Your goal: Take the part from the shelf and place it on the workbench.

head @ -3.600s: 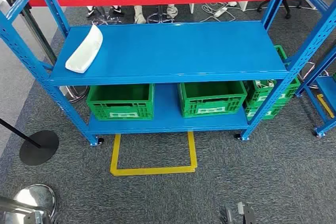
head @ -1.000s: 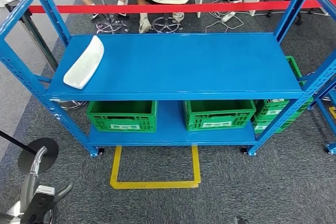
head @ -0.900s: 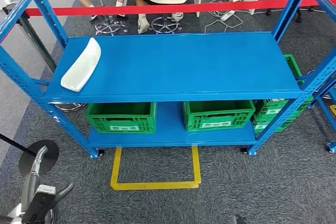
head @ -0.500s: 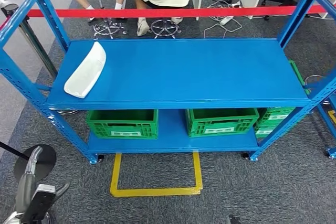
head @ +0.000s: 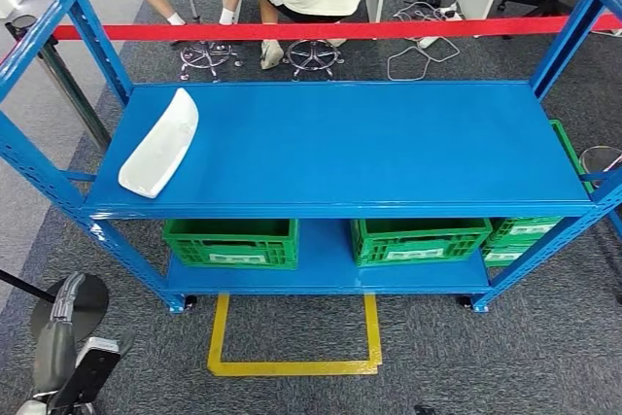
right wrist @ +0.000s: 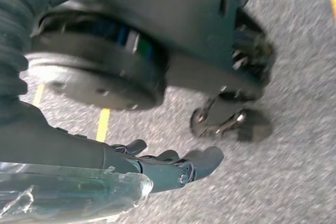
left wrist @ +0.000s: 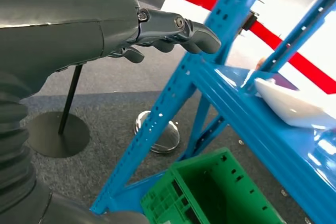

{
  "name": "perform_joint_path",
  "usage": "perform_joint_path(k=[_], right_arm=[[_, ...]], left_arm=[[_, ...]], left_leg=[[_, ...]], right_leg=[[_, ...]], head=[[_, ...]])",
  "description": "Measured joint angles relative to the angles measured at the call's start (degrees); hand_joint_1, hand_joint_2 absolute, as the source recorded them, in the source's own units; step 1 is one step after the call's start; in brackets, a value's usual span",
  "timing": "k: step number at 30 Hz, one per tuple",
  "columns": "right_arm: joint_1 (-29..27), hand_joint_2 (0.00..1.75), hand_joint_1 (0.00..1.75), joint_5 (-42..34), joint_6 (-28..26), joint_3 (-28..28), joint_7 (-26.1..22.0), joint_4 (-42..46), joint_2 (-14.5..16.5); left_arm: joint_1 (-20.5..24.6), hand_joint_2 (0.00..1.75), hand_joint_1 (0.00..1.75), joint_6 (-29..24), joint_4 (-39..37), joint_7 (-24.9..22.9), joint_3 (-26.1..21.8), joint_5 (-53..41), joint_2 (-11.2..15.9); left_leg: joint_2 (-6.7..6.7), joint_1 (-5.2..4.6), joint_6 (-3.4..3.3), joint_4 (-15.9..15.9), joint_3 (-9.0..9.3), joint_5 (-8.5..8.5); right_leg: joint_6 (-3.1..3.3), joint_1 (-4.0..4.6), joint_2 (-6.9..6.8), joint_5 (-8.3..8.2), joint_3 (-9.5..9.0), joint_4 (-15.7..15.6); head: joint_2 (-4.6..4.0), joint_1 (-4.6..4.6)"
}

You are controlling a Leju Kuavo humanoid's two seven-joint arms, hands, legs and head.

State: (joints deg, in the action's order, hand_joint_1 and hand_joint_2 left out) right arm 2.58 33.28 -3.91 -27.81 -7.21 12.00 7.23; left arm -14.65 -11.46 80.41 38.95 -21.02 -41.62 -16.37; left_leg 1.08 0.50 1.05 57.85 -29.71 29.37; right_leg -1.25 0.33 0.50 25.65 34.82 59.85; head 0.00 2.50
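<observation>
The white part [head: 159,155] lies at the left end of the shelf [head: 345,148], within our left reach. Our left hand [head: 62,352] hangs low, empty with fingers apart; our right hand [right wrist: 166,166], likewise empty and loose, points floorward.

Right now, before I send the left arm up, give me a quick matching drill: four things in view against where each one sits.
Things:
1. white part
2. green crates
3. red barrier tape
4. yellow floor marking

Places:
A. on the lower shelf
B. on the carpet in front of the rack
C. left end of the top shelf
D. stretched behind the rack

Pairs: 1-C, 2-A, 3-D, 4-B
</observation>
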Motion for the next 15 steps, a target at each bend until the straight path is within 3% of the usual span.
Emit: perform_joint_path(k=[2, 3, 5, 6, 7, 8, 10, 11, 13, 15], right_arm=[[-0.05, 1.75, 0.00, 0.65, -0.13, 0.04, 0.33, 0.00, 0.02], [-0.01, 1.75, 0.00, 0.96, -0.16, 0.08, 0.43, 0.00, 0.03], [0.05, 1.75, 0.00, 1.54, -0.19, 0.28, 0.64, -0.01, 0.04], [0.01, 1.75, 0.00, 1.82, -0.19, 0.39, 0.73, -0.01, 0.05], [-0.08, 1.75, 0.00, 2.08, -0.20, 0.49, 0.78, -0.02, 0.06], [-0.18, 1.75, 0.00, 2.30, -0.20, 0.57, 0.80, -0.02, 0.08], [-0.29, 1.75, 0.00, 2.58, -0.20, 0.76, 0.80, -0.02, 0.15], [-0.26, 1.75, 0.00, 2.65, -0.20, 0.84, 0.79, -0.02, 0.18], [-0.16, 1.75, 0.00, 2.89, -0.18, 0.93, 0.76, -0.02, 0.18], [-0.14, 1.75, 0.00, 3.26, -0.12, 1.02, 0.70, -0.02, 0.18]], left_arm=[[0.12, 1.75, 0.00, -0.50, 0.04, 0.00, -0.04, -0.48, -0.09], [0.13, 1.75, 0.00, -0.97, 0.08, 0.00, -0.03, -0.73, -0.11], [-0.10, 1.75, 0.00, -2.42, 0.32, 0.00, 0.09, -1.24, -0.17], [-0.34, 1.75, 0.00, -3.27, 0.57, 0.00, 0.19, -1.46, -0.19], [-0.61, 1.75, 0.00, -4.11, 0.92, 0.00, 0.27, -1.71, -0.21], [-0.84, 1.75, 0.00, -4.79, 1.36, 0.00, 0.34, -1.95, -0.21], [-1.07, 1.75, 0.00, -5.57, 2.17, 0.00, 0.38, -2.22, -0.22], [-1.07, 1.75, 0.00, -5.71, 2.50, 0.00, 0.41, -2.30, -0.23], [-1.18, 1.75, 0.00, -5.86, 3.00, 0.00, 0.49, -2.43, -0.28], [-1.32, 1.75, 0.00, -6.02, 3.46, -0.01, 0.46, -2.59, -0.29]], left_leg=[[-0.18, 0.03, 0.71, 1.88, -0.76, 1.19], [-0.28, 0.08, 1.04, 4.59, -2.22, 2.44], [-0.35, 0.15, 1.56, 12.05, -6.79, 5.07], [-0.35, 0.20, 1.74, 14.74, -8.76, 5.36], [-0.36, 0.27, 1.88, 15.52, -9.79, 4.48], [-0.38, 0.35, 2.02, 14.18, -9.74, 2.51], [-0.60, 0.67, 2.38, 7.42, -7.32, -2.48], [-0.64, 0.83, 2.32, 4.08, -5.96, -3.87], [-0.60, 0.98, 1.59, 0.93, -4.71, -4.26], [-0.41, 0.93, 0.40, 0.72, -4.57, -3.87]], right_leg=[[0.46, -0.30, -0.06, 0.05, -0.72, -0.80], [0.68, -0.45, -0.12, 0.10, -1.08, -1.09], [0.99, -0.53, -0.18, 0.41, -1.47, -1.23], [1.01, -0.59, -0.17, 0.62, -1.66, -1.22], [0.95, -0.68, -0.14, 0.88, -1.96, -1.22], [0.81, -0.81, -0.10, 1.17, -2.37, -1.22], [0.23, -0.94, -0.02, 1.86, -3.07, -1.16], [-0.14, -0.84, 0.04, 2.34, -3.19, -0.99], [-0.78, -0.51, 0.10, 3.09, -3.15, -0.92], [-1.32, -0.56, 0.07, 3.35, -3.49, -1.16]], head=[[0.00, 0.15], [0.00, 0.24], [0.00, 0.37], [0.00, 0.38], [0.00, 0.38], [0.00, 0.38], [0.00, 0.48], [0.00, 0.67], [0.00, 0.66], [0.00, 0.36]])
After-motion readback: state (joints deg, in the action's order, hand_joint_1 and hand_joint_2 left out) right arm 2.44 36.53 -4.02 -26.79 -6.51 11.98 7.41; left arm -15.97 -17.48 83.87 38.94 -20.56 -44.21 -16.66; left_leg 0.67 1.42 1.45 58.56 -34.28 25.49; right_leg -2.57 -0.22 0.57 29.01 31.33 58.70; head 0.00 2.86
